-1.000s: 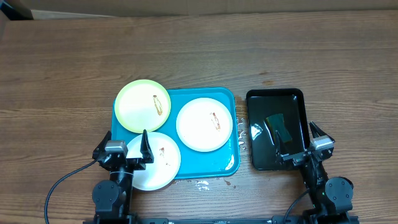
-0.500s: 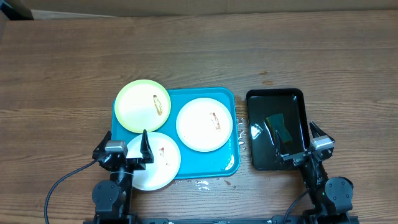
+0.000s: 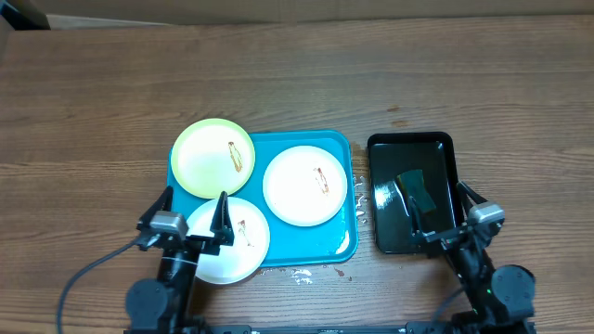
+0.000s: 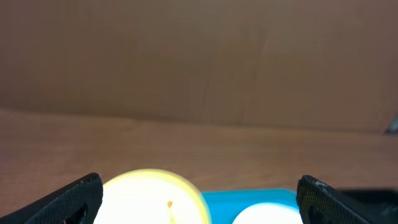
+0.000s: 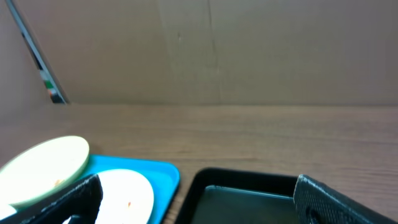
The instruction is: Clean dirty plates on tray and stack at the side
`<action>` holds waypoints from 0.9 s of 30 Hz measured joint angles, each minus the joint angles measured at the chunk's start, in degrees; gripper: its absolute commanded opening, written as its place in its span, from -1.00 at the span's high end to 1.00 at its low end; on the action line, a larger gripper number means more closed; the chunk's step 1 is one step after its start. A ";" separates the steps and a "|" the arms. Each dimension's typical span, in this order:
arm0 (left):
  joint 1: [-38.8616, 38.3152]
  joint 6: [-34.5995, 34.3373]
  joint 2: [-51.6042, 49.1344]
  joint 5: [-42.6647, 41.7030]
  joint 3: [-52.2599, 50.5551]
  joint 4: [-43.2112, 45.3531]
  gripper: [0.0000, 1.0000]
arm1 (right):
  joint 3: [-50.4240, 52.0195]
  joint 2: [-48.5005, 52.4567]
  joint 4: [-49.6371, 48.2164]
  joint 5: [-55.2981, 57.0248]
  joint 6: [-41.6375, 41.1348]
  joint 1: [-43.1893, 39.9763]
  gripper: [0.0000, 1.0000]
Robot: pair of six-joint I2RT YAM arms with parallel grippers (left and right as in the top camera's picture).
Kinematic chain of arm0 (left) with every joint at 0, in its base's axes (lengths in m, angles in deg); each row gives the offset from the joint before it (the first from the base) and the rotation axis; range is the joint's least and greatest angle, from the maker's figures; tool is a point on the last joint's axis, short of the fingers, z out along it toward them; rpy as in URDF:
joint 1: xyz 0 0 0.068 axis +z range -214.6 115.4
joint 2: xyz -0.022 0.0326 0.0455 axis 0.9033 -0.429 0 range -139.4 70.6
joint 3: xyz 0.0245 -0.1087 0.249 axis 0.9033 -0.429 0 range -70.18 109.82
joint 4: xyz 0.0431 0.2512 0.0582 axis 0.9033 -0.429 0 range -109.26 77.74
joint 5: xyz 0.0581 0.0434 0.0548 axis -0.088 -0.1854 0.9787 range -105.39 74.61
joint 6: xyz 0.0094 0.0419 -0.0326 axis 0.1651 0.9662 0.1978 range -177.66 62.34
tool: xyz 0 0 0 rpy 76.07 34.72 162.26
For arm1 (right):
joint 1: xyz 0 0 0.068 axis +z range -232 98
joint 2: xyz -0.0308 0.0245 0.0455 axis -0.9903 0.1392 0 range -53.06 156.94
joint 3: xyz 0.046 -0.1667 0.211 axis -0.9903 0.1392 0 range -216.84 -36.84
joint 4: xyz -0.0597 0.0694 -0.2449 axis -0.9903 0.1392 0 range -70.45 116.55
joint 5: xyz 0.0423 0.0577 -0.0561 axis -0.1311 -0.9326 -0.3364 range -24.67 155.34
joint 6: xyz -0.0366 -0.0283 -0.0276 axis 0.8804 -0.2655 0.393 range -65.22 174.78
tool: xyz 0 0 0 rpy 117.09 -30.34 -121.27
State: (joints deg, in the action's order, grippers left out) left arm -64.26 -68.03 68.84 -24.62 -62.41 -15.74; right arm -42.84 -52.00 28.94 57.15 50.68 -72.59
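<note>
Three plates lie on the turquoise tray: a pale yellow-green plate overhanging the back left corner, a white plate in the middle right, and a white plate overhanging the front left edge. Each has a small brown smear. My left gripper hovers open over the front white plate, holding nothing. My right gripper stands open over the near end of the black tray. The left wrist view shows the yellow-green plate and the tray between wide open fingers. The right wrist view shows the white plate.
The glossy black tray holds a dark green pad. Wet spots lie on the wooden table beside the turquoise tray and at its front edge. A brown cardboard wall stands behind the table.
Both wrists have shifted slightly and look a little higher in the overhead view. The plates and both trays have not moved. Both grippers stay open.
</note>
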 measured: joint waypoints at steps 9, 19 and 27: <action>0.00 0.50 -26.34 -7.98 40.00 -25.88 -1.00 | -31.01 17.29 24.85 0.28 -1.46 0.00 -1.00; 0.00 6.80 -74.01 -16.83 89.37 -79.36 -1.00 | -76.37 58.75 62.84 -2.84 -1.90 0.00 -1.00; 0.00 9.68 -88.96 -17.51 88.74 -83.25 -0.05 | -83.38 76.78 69.13 -6.43 -1.90 -0.02 -0.89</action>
State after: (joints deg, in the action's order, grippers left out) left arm -64.26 -58.35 -20.12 -42.13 26.33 -99.00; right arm -126.22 24.78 98.07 50.72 48.78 -72.61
